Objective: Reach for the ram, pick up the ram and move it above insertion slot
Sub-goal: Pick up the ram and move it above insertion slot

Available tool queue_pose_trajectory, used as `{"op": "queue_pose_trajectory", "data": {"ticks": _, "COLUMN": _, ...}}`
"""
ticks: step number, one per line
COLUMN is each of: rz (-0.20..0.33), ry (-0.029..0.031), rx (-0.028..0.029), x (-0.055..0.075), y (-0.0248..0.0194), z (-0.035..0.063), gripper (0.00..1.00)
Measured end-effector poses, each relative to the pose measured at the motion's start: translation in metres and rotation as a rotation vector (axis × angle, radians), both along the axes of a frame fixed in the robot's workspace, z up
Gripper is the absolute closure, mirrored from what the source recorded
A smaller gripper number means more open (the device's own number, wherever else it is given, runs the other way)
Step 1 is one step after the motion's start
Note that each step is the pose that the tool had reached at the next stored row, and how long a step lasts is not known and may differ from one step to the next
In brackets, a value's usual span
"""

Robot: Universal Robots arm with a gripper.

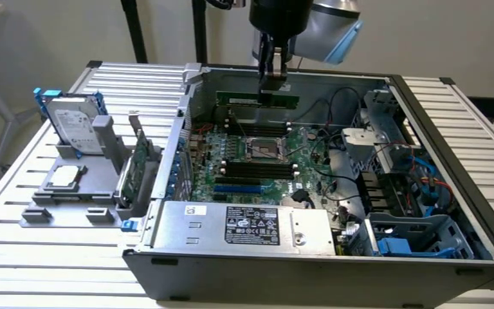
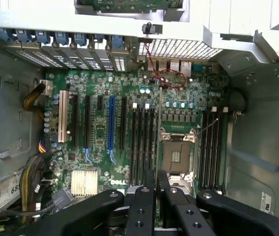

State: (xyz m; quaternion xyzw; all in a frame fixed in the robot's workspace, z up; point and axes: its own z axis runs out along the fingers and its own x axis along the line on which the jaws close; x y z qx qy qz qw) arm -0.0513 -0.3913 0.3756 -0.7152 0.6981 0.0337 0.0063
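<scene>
The ram (image 1: 238,100) is a long thin green stick, held level and on edge in the air inside the open computer case (image 1: 453,161). My gripper (image 1: 274,84) comes straight down from above and is shut on the stick's top edge near its middle. The stick hangs over the far part of the green motherboard (image 1: 303,138), above the black memory slots (image 1: 256,168). In the wrist view, my black fingers (image 2: 142,206) stand close together over the motherboard, with black memory slots (image 2: 144,142) just beyond them and another bank (image 2: 213,147) past the processor socket (image 2: 176,157).
A grey fixture (image 1: 67,206) at the exterior view's left holds a silver hard drive (image 1: 74,125), a green expansion card (image 1: 139,167) and a processor chip (image 1: 65,177). The power supply (image 1: 247,225) lies along the case's near wall. Cables (image 1: 341,129) and a drive cage (image 1: 410,238) crowd the exterior view's right.
</scene>
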Motion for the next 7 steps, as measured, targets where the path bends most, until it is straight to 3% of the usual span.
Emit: {"op": "queue_pose_trajectory", "data": {"ticks": 7, "rz": 0.0, "ry": 0.0, "rx": 0.0, "x": 0.0001, "y": 0.0, "z": 0.0, "gripper": 0.86}}
